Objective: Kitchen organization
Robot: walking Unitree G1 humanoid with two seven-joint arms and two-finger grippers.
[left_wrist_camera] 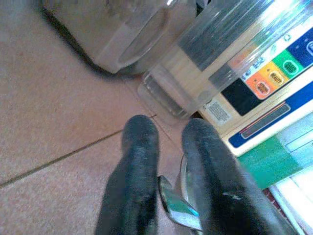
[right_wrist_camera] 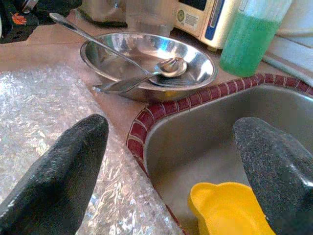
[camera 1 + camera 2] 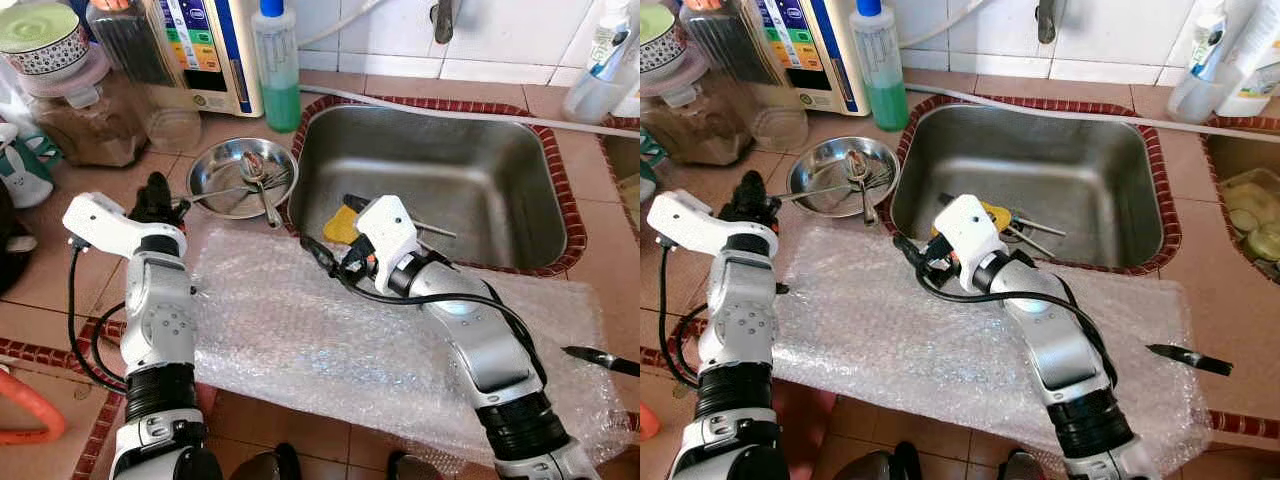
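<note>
A steel bowl (image 3: 205, 160) sits on the tiled counter left of the sink (image 3: 440, 165), holding a spoon (image 3: 255, 170) and other cutlery. One long handle (image 2: 88, 34) sticks out of the bowl towards my left gripper (image 3: 160, 200). In the left wrist view, the left gripper (image 1: 168, 129) has its fingers close together with a shiny metal piece (image 1: 178, 208) between them. My right gripper (image 2: 171, 142) is open wide over the sink's near left rim. A yellow plastic item (image 2: 230, 210) lies in the sink just below the right gripper.
Bubble wrap (image 3: 300, 330) covers the counter in front of the sink. A green soap bottle (image 3: 277, 65), a water purifier (image 3: 200, 50), a clear cup (image 3: 172, 125) and jars (image 3: 75, 100) stand along the back left. A black knife (image 3: 600, 358) lies at the right.
</note>
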